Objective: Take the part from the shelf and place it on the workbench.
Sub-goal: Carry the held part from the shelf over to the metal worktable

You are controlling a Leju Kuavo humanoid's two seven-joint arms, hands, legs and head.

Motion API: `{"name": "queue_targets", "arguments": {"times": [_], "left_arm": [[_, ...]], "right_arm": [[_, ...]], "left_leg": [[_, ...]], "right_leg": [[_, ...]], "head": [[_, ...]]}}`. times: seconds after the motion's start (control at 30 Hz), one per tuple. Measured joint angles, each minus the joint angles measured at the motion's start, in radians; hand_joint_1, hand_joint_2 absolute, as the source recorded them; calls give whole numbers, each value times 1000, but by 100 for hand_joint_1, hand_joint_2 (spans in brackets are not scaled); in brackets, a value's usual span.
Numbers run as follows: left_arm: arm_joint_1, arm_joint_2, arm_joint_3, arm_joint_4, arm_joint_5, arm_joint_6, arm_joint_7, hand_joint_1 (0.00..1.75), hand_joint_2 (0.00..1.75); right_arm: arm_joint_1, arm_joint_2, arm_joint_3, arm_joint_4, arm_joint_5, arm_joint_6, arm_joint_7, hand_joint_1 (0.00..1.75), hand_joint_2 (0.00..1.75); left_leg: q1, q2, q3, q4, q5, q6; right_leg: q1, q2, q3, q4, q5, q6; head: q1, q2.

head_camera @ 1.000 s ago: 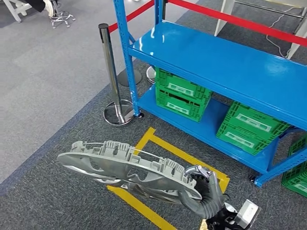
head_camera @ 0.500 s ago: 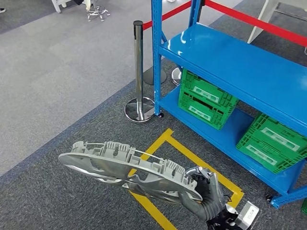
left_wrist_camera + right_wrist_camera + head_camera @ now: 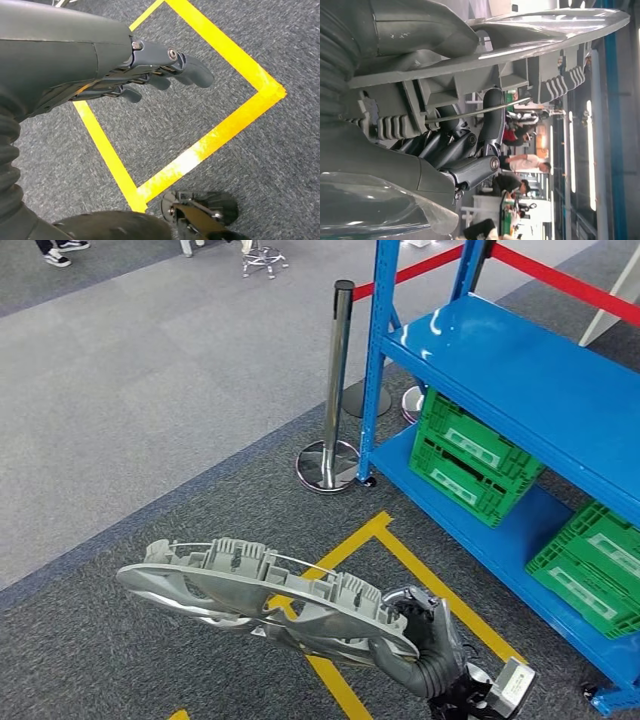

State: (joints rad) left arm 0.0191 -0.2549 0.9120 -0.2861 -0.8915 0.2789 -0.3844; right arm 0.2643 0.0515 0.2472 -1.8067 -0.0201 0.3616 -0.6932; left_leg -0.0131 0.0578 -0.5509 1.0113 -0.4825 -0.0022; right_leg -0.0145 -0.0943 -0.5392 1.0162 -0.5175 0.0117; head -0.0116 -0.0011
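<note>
The right robot hand (image 3: 423, 635) sits low in the head view, its dark fingers (image 3: 491, 125) curled up around one end of the part (image 3: 256, 590) and grasping it. The part is a long, flat grey moulding with ribbed tabs along its upper edge and a thin wire running over them; it reaches out sideways from the right robot hand toward the robot's left, held roughly level above the floor and touching nothing else. The right wrist view shows the fingers hooked in among the part's ribs, with the thin wire crossing just in front of them.

The left robot hand (image 3: 151, 75) hangs over the carpet with its fingers held out straight and close together, grasping nothing.

Below both robot hands lies dark grey carpet marked with a square of yellow tape (image 3: 392, 550), whose left corner passes under the part. Beyond the right robot hand, and off to its right, stands the blue shelf (image 3: 528, 380). Two stacks of green crates (image 3: 472, 455) rest on its lowest level, one near the shelf's front post and one farther right. Just beside that post stands a chrome stanchion (image 3: 336, 390) with a red belt (image 3: 407, 270) running from its top. Farther still is lighter grey carpet, with a person's shoes (image 3: 64, 248) at the far edge.
</note>
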Motion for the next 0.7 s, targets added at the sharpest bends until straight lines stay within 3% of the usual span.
{"name": "queue_targets", "arguments": {"times": [0.4,0.57,0.63,0.67,0.7], "left_arm": [[-1,0,0,0,0,0,0,0,175],[2,1,2,0,-2,0,0,0,175],[4,1,3,0,-4,2,0,0,175],[2,2,4,0,-6,3,-2,0,175],[0,1,5,0,-16,7,-5,0,175]], "right_arm": [[0,0,0,0,0,0,0,175,175],[-1,0,1,0,0,0,0,175,175],[-1,0,1,0,0,0,0,175,175],[1,0,1,0,0,-1,0,175,175],[8,-2,0,-3,-2,-8,0,175,175]], "left_leg": [[-3,-4,-3,-1,1,4],[-5,-16,-10,-1,2,9],[-1,-34,-8,-13,13,22],[0,-54,-8,-18,19,30],[0,-87,-9,-19,25,34]], "right_leg": [[1,-4,-2,0,1,3],[1,-19,1,-3,2,9],[-1,11,-11,23,-22,18],[-1,39,-48,100,-59,20],[-1,91,-47,102,-62,18]], "head": [[1,0],[0,0],[2,0],[5,0],[7,0]]}}
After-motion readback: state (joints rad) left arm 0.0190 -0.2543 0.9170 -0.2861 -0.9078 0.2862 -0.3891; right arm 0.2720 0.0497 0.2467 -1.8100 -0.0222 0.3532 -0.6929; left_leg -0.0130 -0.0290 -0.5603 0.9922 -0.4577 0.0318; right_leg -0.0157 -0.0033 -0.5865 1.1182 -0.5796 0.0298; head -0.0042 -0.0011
